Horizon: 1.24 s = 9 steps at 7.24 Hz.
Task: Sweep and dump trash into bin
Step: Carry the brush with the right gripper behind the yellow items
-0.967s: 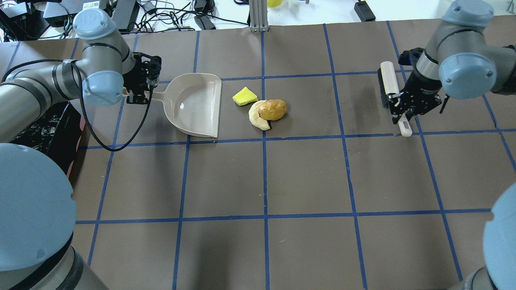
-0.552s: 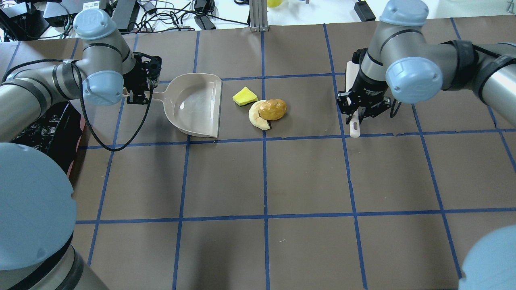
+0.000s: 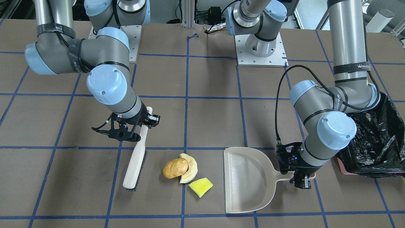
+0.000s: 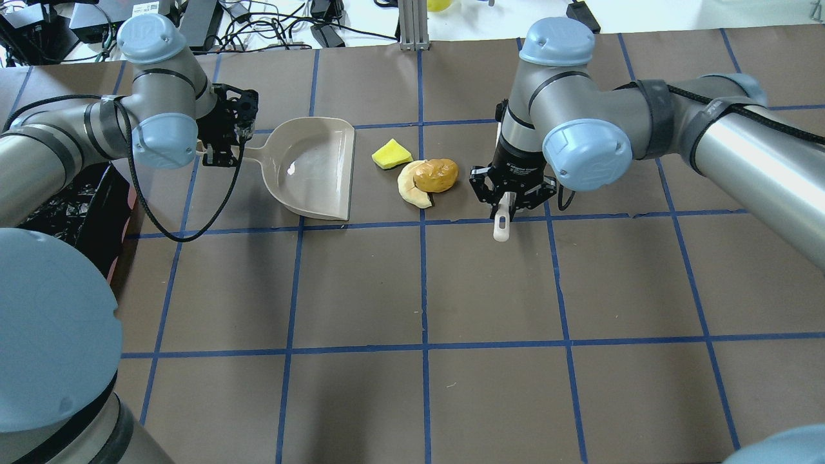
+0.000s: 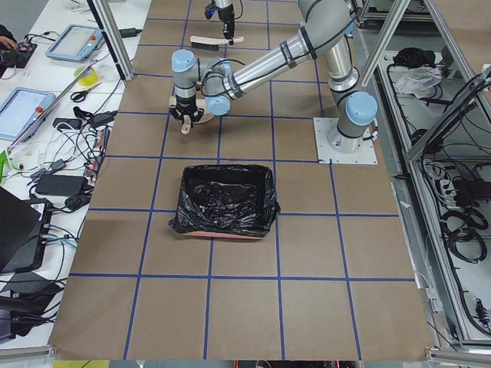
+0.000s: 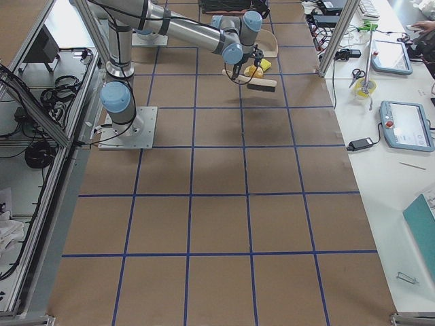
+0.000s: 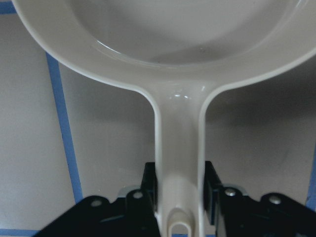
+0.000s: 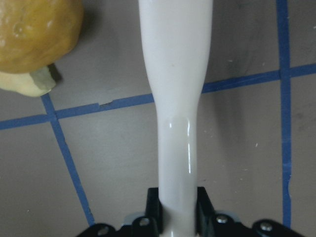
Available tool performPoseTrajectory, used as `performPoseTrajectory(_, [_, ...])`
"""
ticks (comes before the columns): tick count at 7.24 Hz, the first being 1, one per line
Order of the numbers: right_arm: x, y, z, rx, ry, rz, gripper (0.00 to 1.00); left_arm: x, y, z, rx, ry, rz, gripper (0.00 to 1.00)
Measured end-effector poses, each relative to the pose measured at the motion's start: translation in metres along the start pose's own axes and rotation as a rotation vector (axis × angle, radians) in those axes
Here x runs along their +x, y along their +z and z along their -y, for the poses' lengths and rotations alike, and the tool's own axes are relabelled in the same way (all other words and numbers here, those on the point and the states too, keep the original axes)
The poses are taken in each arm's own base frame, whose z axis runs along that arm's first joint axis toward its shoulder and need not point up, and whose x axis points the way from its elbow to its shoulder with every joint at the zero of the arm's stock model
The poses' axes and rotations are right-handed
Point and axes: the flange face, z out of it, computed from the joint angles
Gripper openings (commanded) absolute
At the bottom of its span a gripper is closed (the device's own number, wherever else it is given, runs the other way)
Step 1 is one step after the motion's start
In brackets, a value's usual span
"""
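1. The golden-brown oval roll (image 3: 175, 167), shiny and dimpled, overlaps the pale cream crescent slice (image 3: 191, 169). The bright yellow spongy wedge (image 3: 200, 186) lies just beside them, on the dustpan's side.
2. The left gripper (image 7: 178, 192) is clamped on the glossy handle of the beige plastic dustpan (image 4: 309, 167). Its straight lip faces the pieces.
3. The right gripper (image 8: 177, 205) pinches the smooth cream handle of a long brush (image 3: 134, 161). Dark bristles line one edge, near the roll.
4. The bin (image 3: 376, 142), a rectangular box lined with crinkled glossy black plastic and pink at its base, stands well apart at the left end of the brown, blue-taped table (image 4: 490, 283).
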Motion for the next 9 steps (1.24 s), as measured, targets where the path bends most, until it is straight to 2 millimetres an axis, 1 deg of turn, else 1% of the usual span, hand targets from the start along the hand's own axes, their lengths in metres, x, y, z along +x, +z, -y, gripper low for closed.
performPoseTrajectory(2, [-0.024,0.012,-0.015,-0.024,-0.018,0.003,0.0,0.0,0.0,0.0,0.0,0.0,0.0,0.0])
performPoseTrajectory(4, [-0.042,0.028,-0.025,-0.048,-0.013,-0.009,0.0,0.0,0.0,0.0,0.0,0.0,0.0,0.0])
performPoseTrajectory(7, [-0.059,0.041,-0.029,-0.049,0.005,-0.017,0.0,0.0,0.0,0.0,0.0,0.0,0.001,0.0])
performPoseTrajectory(9, [-0.079,0.048,-0.024,-0.005,0.005,-0.001,0.0,0.0,0.0,0.0,0.0,0.0,0.001,0.0])
